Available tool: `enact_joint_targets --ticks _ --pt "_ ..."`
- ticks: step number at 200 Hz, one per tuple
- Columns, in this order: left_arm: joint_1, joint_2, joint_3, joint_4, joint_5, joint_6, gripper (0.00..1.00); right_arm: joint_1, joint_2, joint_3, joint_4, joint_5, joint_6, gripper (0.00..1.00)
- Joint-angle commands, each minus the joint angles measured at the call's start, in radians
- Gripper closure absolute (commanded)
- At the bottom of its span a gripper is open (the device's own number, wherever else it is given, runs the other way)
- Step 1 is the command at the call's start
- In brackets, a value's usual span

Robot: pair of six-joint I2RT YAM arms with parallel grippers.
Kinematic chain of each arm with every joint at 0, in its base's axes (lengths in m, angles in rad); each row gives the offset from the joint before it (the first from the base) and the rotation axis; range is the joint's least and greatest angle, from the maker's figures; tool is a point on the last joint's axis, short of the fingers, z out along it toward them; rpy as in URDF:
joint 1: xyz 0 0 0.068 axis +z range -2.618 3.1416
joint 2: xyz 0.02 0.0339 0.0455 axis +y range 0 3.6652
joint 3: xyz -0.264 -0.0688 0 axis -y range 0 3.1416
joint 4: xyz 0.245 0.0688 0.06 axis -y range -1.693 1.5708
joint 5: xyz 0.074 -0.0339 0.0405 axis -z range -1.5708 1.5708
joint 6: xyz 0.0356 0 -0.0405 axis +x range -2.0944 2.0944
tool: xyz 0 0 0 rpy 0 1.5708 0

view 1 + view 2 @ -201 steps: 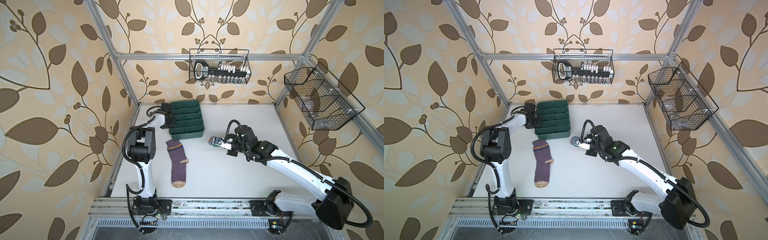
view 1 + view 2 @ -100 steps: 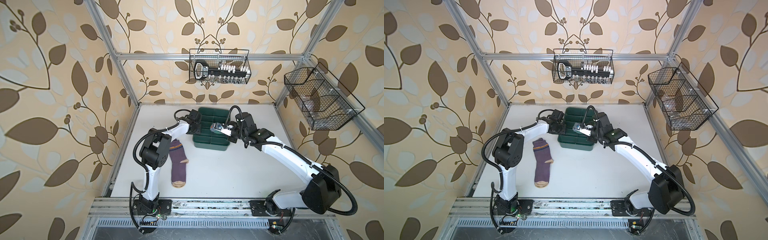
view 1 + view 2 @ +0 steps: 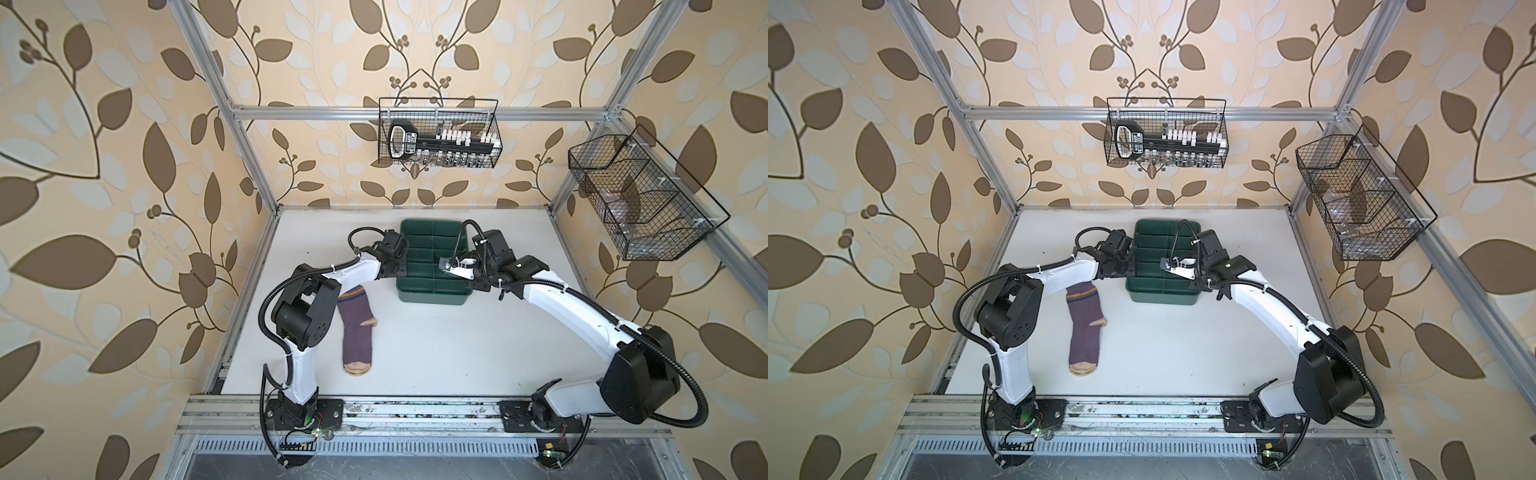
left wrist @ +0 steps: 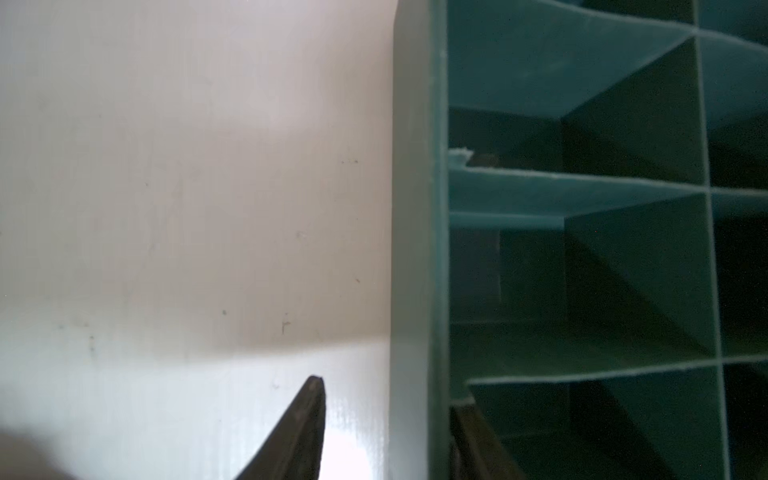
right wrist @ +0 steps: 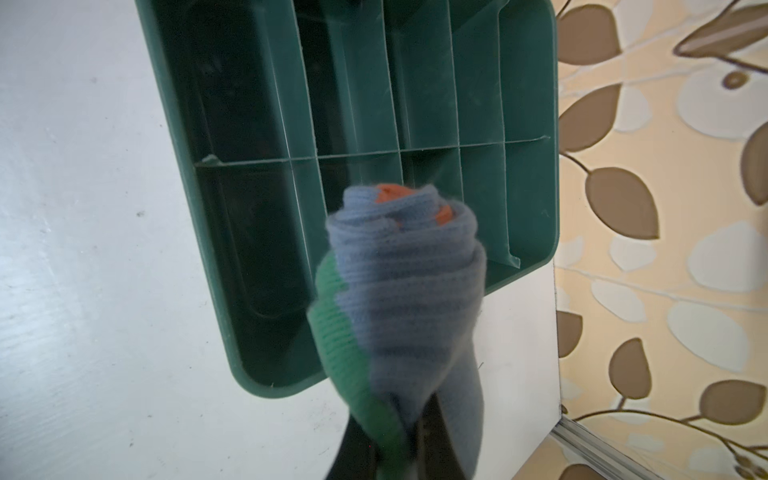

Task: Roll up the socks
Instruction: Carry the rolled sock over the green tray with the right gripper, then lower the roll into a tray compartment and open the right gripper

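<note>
Grey-blue knit, wound into a tight roll with orange at its core and green along one side, is the grey-blue sock (image 5: 399,282). The right end effector (image 5: 395,444) is clamped on one end of it and holds it in the air above the green tray (image 3: 432,296), over the divided cells near the tray's middle partition. The purple sock (image 3: 357,328) lies flat and unrolled on the bench (image 3: 457,353), well apart from the tray, its cuff partly under the left arm's forearm.

The left end effector (image 4: 388,399) is apart. One finger stands outside the tray's side wall with bare bench showing between them, and the other is just inside the wall, so it straddles the wall without gripping it.

Several things could go wrong from here. The roll is pinched at one end only, so it may spring loose once released and undo the rolling. The cells look narrow beside the roll, and it could catch on a divider and perch there instead of dropping in. With the wall not gripped, a downward push might slide the tray. The left arm could also drag the purple sock's cuff when it pulls away.
</note>
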Motion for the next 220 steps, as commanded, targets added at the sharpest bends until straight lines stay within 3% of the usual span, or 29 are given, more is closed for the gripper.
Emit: enact_joint_targets --ticks 1,39,89,159,220 --pt "-0.001 -0.113 -0.004 0.041 0.024 0.001 0.41 0.009 0.071 0.098 -0.081 0.070 -0.054 1.00" --pt "-0.001 -0.289 -0.007 0.008 -0.020 0.087 0.25 0.026 0.196 0.192 -0.140 0.213 -0.112 1.00" --pt "0.009 -0.539 -0.070 -0.030 -0.134 0.171 0.19 0.056 0.303 0.243 -0.182 0.255 -0.151 1.00" --pt "0.011 -0.764 -0.234 -0.094 -0.201 0.215 0.16 0.121 0.483 0.405 -0.276 0.181 -0.134 1.00" --pt "0.014 -0.843 -0.281 -0.166 -0.236 0.252 0.15 0.059 0.560 0.455 -0.372 -0.004 -0.150 1.00"
